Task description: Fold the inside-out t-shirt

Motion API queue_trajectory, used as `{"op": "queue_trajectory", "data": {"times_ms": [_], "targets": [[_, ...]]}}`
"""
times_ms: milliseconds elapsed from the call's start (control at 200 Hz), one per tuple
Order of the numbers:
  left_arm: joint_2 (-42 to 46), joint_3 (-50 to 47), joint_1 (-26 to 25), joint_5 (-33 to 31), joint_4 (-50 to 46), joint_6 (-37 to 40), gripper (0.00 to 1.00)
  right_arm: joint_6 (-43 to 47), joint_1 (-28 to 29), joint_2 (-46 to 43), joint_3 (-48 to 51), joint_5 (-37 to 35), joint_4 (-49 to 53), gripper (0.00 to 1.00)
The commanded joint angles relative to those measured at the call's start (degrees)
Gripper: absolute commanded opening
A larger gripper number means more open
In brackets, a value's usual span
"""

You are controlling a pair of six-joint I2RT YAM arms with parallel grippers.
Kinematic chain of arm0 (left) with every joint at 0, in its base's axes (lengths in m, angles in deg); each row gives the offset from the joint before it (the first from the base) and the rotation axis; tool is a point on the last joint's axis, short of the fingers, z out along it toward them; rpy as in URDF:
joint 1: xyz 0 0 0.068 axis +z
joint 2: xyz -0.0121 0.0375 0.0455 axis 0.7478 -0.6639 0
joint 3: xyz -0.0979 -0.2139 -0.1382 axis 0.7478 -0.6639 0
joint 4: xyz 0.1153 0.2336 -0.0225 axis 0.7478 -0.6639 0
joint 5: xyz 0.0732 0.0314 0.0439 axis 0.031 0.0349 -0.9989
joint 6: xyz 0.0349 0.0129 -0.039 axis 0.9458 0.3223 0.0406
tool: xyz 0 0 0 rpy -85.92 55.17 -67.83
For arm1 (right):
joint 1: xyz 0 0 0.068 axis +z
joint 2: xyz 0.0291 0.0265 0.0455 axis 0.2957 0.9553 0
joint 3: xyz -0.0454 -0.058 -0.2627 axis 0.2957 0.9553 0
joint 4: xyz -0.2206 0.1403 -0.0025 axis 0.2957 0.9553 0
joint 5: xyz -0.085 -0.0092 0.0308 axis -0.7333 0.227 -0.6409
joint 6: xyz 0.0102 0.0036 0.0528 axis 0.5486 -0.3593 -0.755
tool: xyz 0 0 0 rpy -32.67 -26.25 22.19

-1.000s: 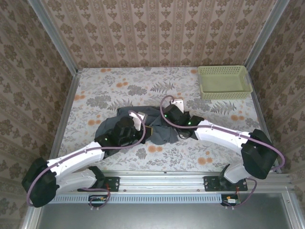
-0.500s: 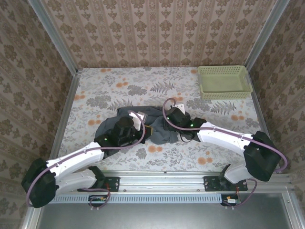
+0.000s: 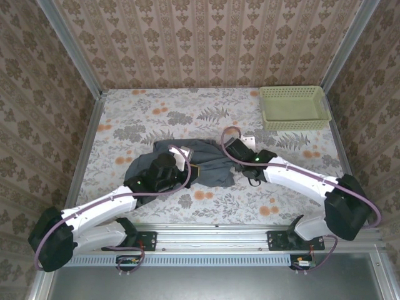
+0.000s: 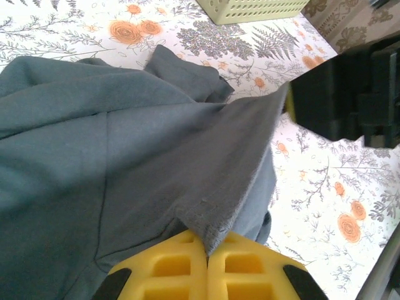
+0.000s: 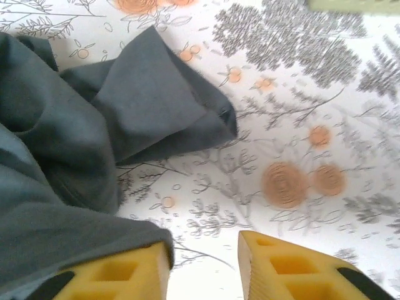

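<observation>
Top cam: the inside-out t-shirt (image 3: 209, 164) is a rumpled heap about mid-bench (image 3: 125, 119), sitting between the ends of the left arm (image 3: 100, 209) and the right arm (image 3: 300, 178). Its long axis runs left-right, with the left end a bit nearer the bases. Honestly can't tell collar from hem up there.

Left wrist cam: the left fingers (image 4: 169, 272) are pressed together with no gap, pinching a fold of the shirt's edge right at the tips. From there the cloth rises as a ridge toward the right arm's black end. The rest of the shirt spreads off to the left.

Right wrist cam: the right fingers (image 5: 287, 269) sit a modest way apart, with bare bench showing between them. Shirt cloth lies over the 1 on the left, but nothing's gripped as far as I can see. 1 flap, probably a sleeve, lies flat on the bench further out.
</observation>
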Motion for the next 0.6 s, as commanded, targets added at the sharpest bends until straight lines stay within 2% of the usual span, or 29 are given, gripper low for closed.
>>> {"op": "queue_trajectory", "data": {"times_ms": [0, 145, 215, 310, 355, 410, 485, 595], "targets": [[-1.09, 0.32, -0.20, -2.33, -1.98, 2.23, 0.00, 5.25, -1.07, -5.05, 1.00, -0.24, 1.02, 0.27], [-5.31, 1.62, 0.09, -2.69, -2.52, 3.27, 0.00, 10.64, -1.03, -8.93, 1.17, 13.48, -3.28, 0.13], [-7.65, 2.41, 0.20, -3.04, -2.78, 3.34, 0.00, 10.12, -1.11, -9.82, 0.78, 13.23, -1.51, 0.06], [-9.69, 3.05, 0.22, -3.29, -2.63, 3.17, 0.00, 8.69, -2.32, -9.97, 0.64, 8.78, 3.65, 0.03], [-9.84, 3.01, 0.24, -2.85, -2.11, 3.00, 0.00, 9.05, -3.16, -10.56, 1.36, 8.84, 3.87, 0.03], [-9.71, 2.92, 0.23, -1.89, -1.29, 2.75, 0.00, 10.91, -2.87, -11.95, 2.65, 11.91, 1.24, 0.09], [-9.16, 3.01, 0.14, -0.88, -0.93, 2.35, 0.00, 11.51, -0.72, -13.49, 4.21, 17.74, -4.13, 0.26], [-7.71, 3.19, 0.01, -0.12, -0.84, 2.04, 0.00, 11.36, 4.33, -10.22, 3.52, 18.11, -7.33, 0.51]]}}
